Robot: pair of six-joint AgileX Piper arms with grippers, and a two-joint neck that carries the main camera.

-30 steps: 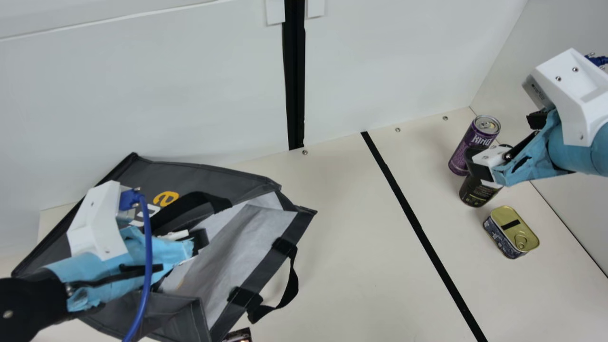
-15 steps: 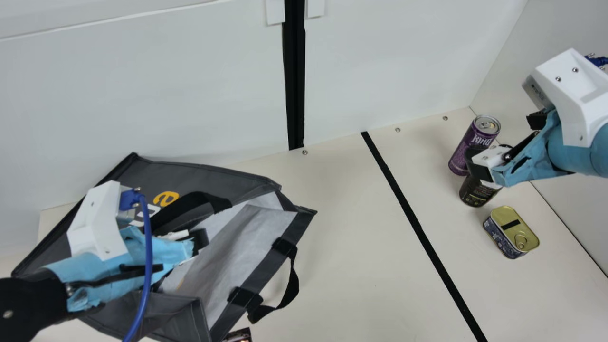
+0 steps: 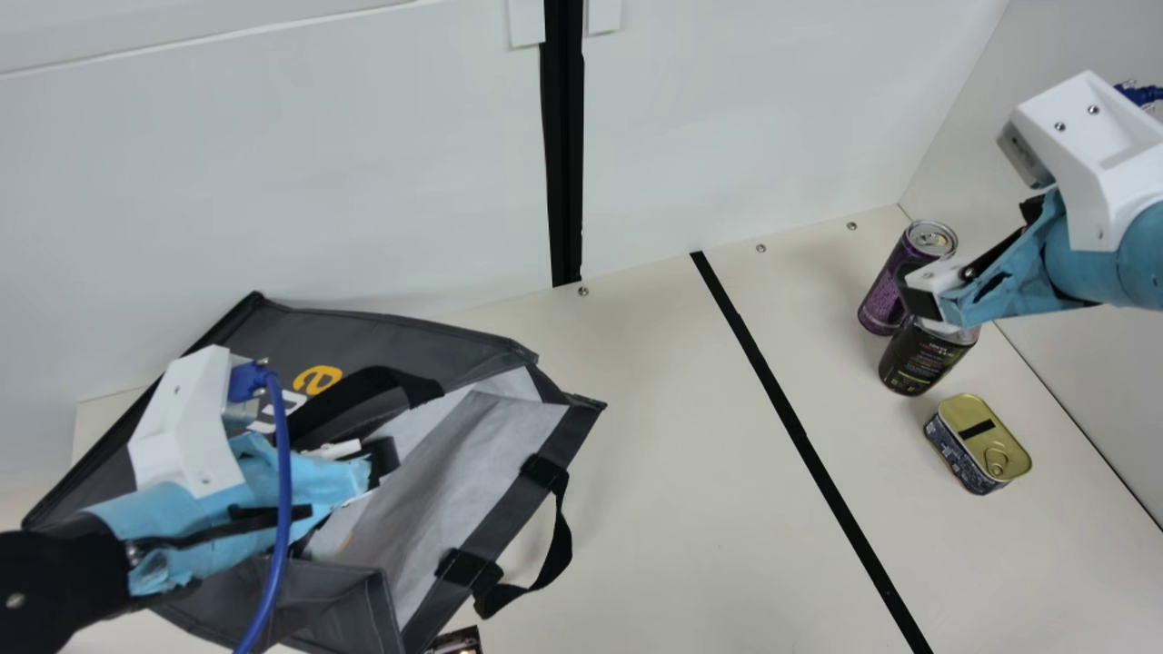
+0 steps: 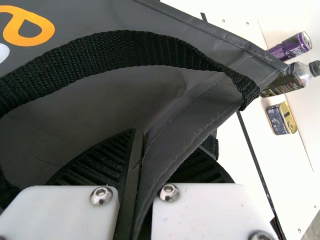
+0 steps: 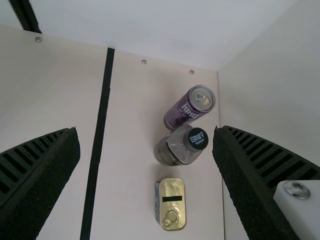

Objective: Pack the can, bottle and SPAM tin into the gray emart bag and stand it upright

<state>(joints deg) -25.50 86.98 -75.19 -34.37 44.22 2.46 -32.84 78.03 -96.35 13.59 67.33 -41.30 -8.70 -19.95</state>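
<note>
Left pincer (image 3: 377, 457) is clamped on a fold of the gray emart bag (image 3: 391, 338), which lies on its side around it, mouth toward the right arm. Right pincer (image 3: 969, 250) is spread wide, empty; upright below it are the bottle (image 3: 922, 359) and purple can (image 3: 930, 239), with the SPAM tin (image 3: 979, 442) lower, flat on the surface (image 3: 672, 509).

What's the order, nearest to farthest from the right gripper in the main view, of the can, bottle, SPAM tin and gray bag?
From the right gripper:
1. Bottle and can, both on the right, too close to call.
2. SPAM tin, also right, beyond the bottle from the can.
3. Gray bag, over on the left.
</note>
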